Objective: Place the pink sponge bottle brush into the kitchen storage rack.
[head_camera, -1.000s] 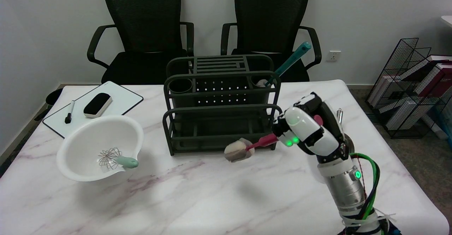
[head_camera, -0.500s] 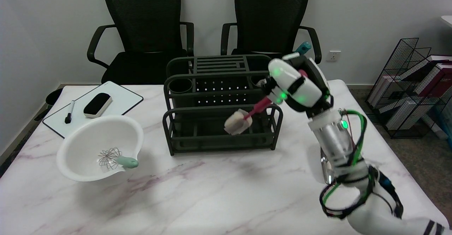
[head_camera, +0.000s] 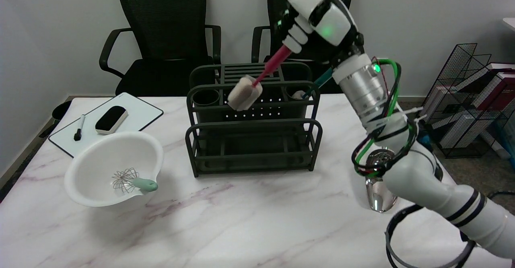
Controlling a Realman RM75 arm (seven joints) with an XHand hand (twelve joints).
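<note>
- The robot hand (head_camera: 318, 18) is gripping the brush (head_camera: 257, 83) by its pink handle, having lifted it from low in front of the rack (head_camera: 251, 139).
- The sponge head is now in front of the rack's upper tier, still on the move.

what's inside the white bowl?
A wire whisk with a pale green handle lies inside the white bowl, its handle resting toward the near rim. The bowl floor beneath the wires is partly hidden; nothing else shows.
</note>
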